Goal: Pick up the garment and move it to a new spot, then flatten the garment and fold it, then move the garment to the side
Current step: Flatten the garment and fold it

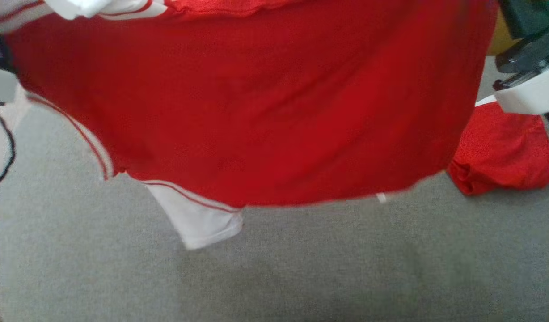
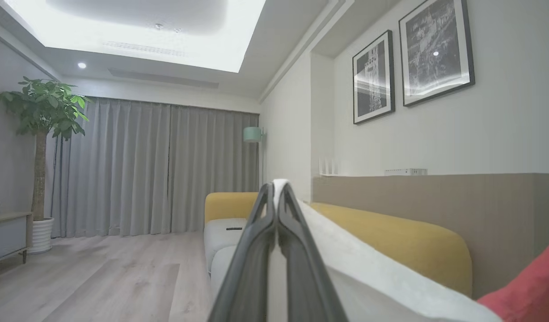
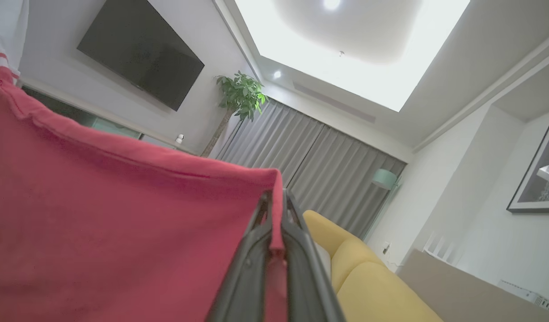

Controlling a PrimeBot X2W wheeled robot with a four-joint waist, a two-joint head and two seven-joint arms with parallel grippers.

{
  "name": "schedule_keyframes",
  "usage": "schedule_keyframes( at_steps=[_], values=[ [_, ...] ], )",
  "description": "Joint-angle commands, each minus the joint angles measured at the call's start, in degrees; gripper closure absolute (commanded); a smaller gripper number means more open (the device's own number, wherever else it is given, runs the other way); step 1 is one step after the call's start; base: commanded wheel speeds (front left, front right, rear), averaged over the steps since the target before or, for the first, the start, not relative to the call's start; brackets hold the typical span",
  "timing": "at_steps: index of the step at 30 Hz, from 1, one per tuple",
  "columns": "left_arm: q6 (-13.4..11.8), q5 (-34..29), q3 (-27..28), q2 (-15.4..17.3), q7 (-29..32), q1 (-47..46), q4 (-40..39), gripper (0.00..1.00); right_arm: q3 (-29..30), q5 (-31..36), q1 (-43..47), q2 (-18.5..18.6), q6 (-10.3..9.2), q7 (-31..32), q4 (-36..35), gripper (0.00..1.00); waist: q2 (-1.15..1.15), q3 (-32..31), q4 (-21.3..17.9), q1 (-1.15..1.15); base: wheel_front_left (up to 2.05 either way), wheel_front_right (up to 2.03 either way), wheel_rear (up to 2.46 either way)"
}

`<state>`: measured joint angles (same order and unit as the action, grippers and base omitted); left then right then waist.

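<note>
garment (image 1: 256,112) held up, left gripper (image 2: 276,190) & right gripper (image 3: 274,199) fingers clamped on its edge; pickup done, placing, flattening, folding, side move to go.

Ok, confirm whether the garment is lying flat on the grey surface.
No, the garment hangs spread in the air, its white sleeve dangling above the grey surface.

Grey floor-length curtains (image 2: 154,170) cover the far wall, above a pale wood-plank floor (image 2: 100,277). A tall potted green plant (image 2: 42,112) stands beside them. A mustard-yellow sofa (image 2: 390,241) sits below two black-framed monochrome prints (image 2: 413,67). A bright recessed ceiling panel (image 2: 158,27) lights the room, and a black flat television (image 3: 140,71) hangs on a wall.
</note>
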<state>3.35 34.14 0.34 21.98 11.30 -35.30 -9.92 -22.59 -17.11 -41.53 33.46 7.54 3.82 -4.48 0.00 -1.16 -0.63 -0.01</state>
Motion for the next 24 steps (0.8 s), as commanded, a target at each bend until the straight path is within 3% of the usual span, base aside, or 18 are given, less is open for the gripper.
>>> schedule_keyframes(
  at_steps=[1,7,12,15,19,24],
  values=[
    [-0.4,0.3,2.5,3.4,1.1,-2.0,-2.5,1.00,1.0,-0.2,0.3,0.9,-0.05,1.1,-2.5,1.00,0.00,0.6,0.1,0.01,0.00,0.00,0.00],
    [-0.8,0.7,3.1,6.1,4.8,-2.1,-3.9,1.00,4.6,0.9,1.0,0.9,-0.05,6.7,-6.5,1.00,0.00,5.5,0.3,0.01,0.00,0.00,0.00],
    [0.9,0.2,0.5,7.2,5.4,-8.1,2.5,1.00,2.0,0.3,-4.6,0.9,-0.05,8.2,-2.9,1.00,0.00,12.8,0.3,0.01,0.00,0.00,0.00],
    [2.1,-1.4,-2.1,7.8,4.0,-15.5,9.0,1.00,-3.0,0.6,-12.8,1.5,-0.05,7.5,3.4,1.00,0.00,18.0,0.0,0.01,0.00,0.00,0.00],
    [3.1,-3.6,-5.3,7.2,-0.2,-28.7,21.3,1.00,-8.8,1.0,-27.2,-0.1,-0.05,4.4,17.0,1.00,0.00,23.4,0.1,0.01,0.00,0.00,0.00],
    [3.5,-7.1,-7.2,5.2,-10.0,-45.4,36.3,1.00,-11.0,5.2,-44.3,-3.8,-0.05,-4.8,34.2,1.00,0.00,26.6,1.3,0.01,0.00,0.00,0.00]
  ],
)
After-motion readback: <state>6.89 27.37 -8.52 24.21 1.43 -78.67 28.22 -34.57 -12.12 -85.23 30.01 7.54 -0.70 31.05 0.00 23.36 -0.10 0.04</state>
